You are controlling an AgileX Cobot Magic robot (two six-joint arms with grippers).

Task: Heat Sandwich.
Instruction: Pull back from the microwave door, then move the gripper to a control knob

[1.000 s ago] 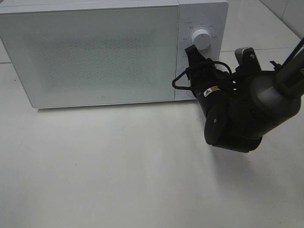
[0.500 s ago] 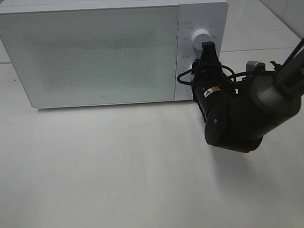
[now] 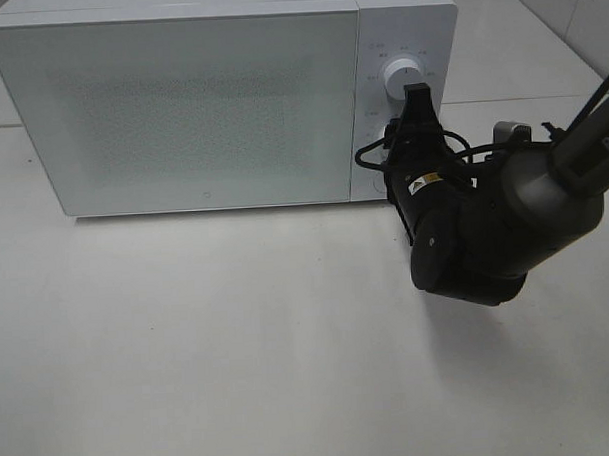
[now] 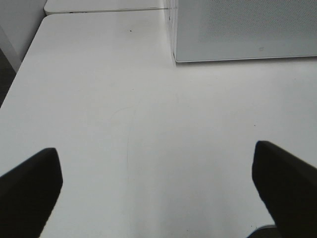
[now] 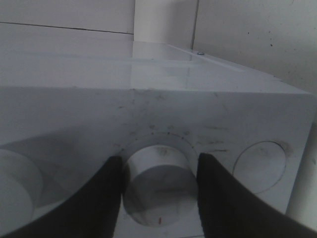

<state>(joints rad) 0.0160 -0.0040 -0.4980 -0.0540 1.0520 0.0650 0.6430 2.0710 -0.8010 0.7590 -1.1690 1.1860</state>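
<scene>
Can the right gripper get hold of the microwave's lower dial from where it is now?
Probably yes. The right gripper has one finger on each side of the lower dial, and nothing sits between them. Whether the pads are pressing it is unclear.

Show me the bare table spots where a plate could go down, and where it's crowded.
Widest: the table in front of the microwave, from its left end across to the right arm. Also bare: the stretch past the microwave's left end, under the open left gripper. Crowded: the control-panel corner, where the right gripper straddles a knob.
</scene>
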